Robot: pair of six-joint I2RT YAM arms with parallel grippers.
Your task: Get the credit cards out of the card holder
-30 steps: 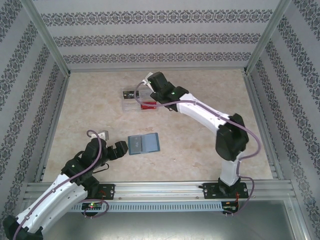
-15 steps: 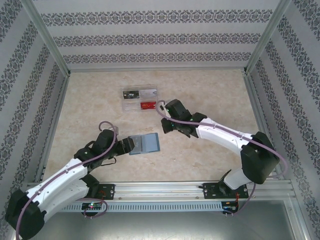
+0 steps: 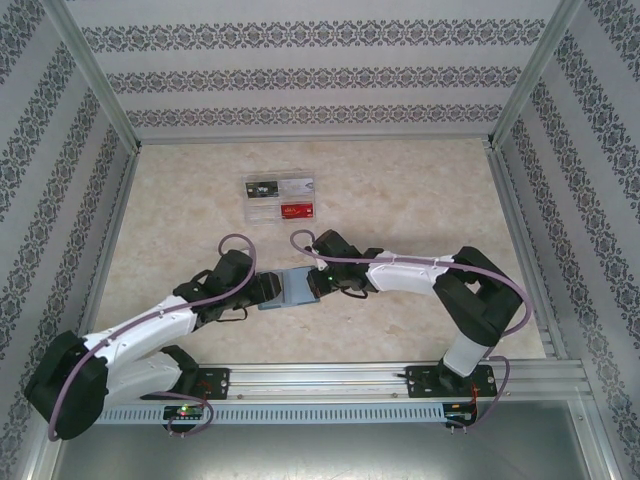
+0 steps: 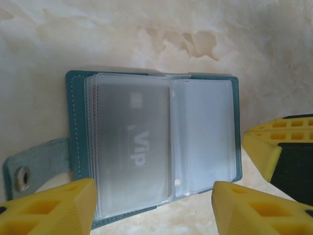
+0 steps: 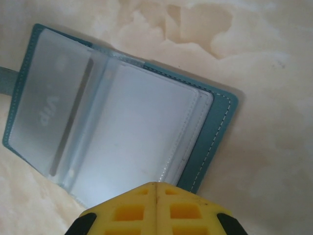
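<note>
The teal card holder (image 3: 291, 287) lies open on the table, clear sleeves up. A grey credit card (image 4: 132, 147) marked "Vip" sits in one sleeve, and it also shows as the card (image 5: 49, 110) in the right wrist view. My left gripper (image 4: 154, 205) is open, its yellow fingers (image 4: 49, 208) standing at either side of the card holder's (image 4: 78, 122) near edge. My right gripper (image 5: 156, 188) is shut with nothing in it, its tip over the edge of the empty sleeve side of the holder (image 5: 215, 127). From above, the left gripper (image 3: 262, 290) and right gripper (image 3: 318, 281) flank the holder.
A clear plastic tray (image 3: 280, 199) with black, silver and red cards stands further back on the marble-patterned table. The holder's snap strap (image 4: 29, 166) sticks out on one side. Patterned walls and metal rails close the table in.
My right arm swung from the tray down to the card holder, its jaws shut. My left gripper moved up to the holder and its jaws narrowed.
</note>
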